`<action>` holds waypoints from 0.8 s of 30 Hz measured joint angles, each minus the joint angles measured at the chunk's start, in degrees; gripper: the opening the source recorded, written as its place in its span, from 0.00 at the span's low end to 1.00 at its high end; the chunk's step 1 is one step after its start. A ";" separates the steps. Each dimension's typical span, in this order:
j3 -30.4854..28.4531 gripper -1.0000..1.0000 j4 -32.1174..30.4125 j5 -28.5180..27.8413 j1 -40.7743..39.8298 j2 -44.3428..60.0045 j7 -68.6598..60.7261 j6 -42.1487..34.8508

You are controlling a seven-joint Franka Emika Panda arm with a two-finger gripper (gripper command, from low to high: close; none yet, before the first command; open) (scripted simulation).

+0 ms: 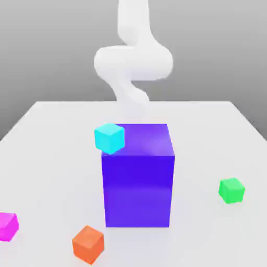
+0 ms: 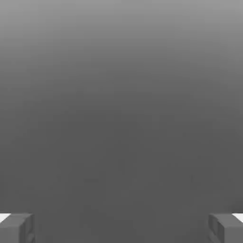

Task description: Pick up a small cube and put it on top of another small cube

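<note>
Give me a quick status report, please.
Gripper open, empty. Small magenta-pink cube on white table, untouched. Big blue-purple block mid-table.

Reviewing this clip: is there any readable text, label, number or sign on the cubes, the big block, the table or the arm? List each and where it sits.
None: no text, label, number or sign can be read anywhere.
The magenta cube, orange cube, green cube, cyan cube and the big blue-purple block all have plain faces.
The white table and the white arm carry no marking.
</note>
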 joint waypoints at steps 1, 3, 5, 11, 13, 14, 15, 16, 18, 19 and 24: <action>-1.46 0.50 -0.07 0.53 0.35 2.23 -1.42 0.63; -4.26 0.50 -0.20 1.61 0.97 6.44 -4.18 1.83; -6.99 0.50 -0.35 2.87 1.50 10.54 -7.01 3.05; -14.57 0.50 -0.73 7.83 2.26 22.89 -16.34 6.51; -16.74 0.50 -0.85 9.82 2.14 27.09 -19.69 7.63; -17.78 0.50 -0.91 10.84 2.03 29.20 -21.37 8.20; -18.67 0.50 -0.95 11.91 1.80 31.32 -23.11 8.72; -19.45 0.50 -1.00 12.99 1.45 33.46 -24.85 9.24; -20.68 0.50 -1.09 15.08 -0.07 37.73 -28.26 10.29; -21.05 0.50 -1.14 16.05 -1.08 39.85 -29.91 10.83; -21.93 0.50 -1.49 19.31 -5.15 50.02 -37.05 13.80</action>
